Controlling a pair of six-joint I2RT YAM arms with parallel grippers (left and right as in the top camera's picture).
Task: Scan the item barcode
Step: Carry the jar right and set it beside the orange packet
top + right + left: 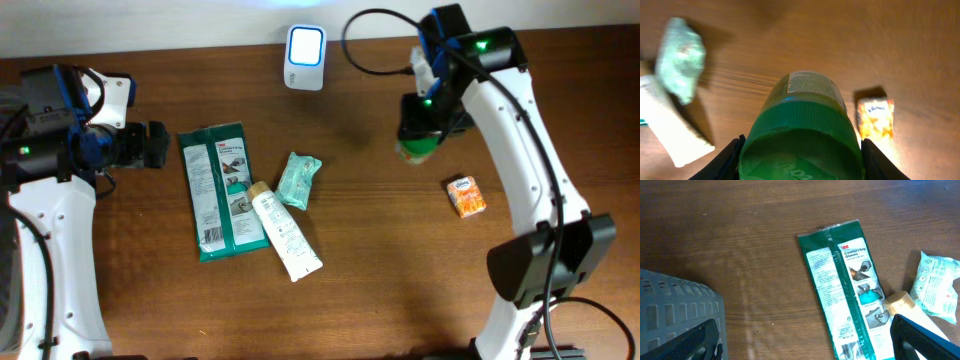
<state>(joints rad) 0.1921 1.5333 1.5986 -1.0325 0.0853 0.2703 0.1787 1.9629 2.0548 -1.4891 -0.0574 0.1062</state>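
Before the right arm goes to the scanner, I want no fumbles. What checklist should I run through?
1. Right pincer gripping the green jar: ok.
2. Scanner lit: ok.
3. Green jar in front of the scanner: not ok, it hangs off to one side.
4. Barcode turned toward the scanner: cannot tell.
5. Left pincer open and away from the scanner: ok.
6. Orange box apart from the green jar: ok.
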